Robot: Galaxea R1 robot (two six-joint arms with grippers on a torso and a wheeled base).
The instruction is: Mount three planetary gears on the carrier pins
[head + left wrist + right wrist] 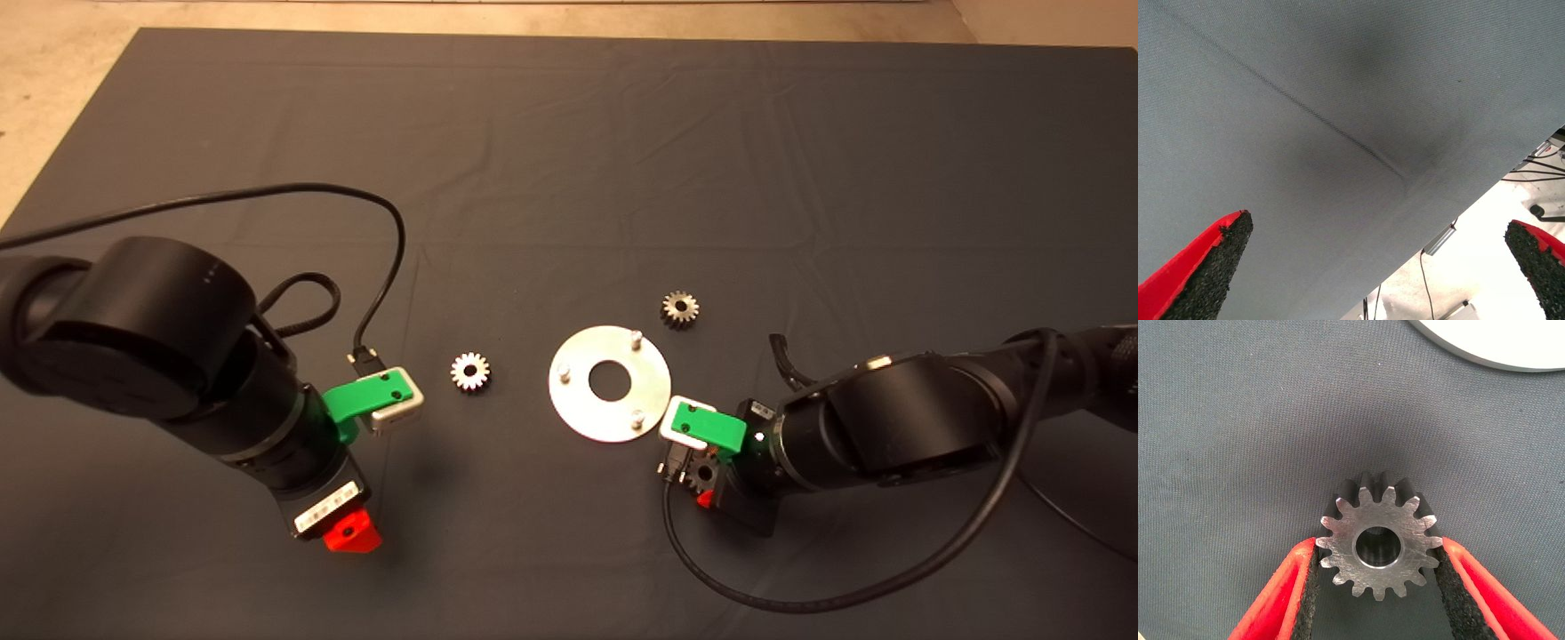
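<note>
Brushed metal gear (1378,545), matt woven cloth mat (1238,440), smooth metal disc (578,404)

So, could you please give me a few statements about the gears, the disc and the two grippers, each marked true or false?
1. The right gripper has its fingers closed on a gear. True.
2. All three pins on the disc already carry gears. False: every pin is bare.
3. Two gears lie loose on the mat. True.
4. The left gripper holds a gear. False: it is open and holds nothing.
</note>
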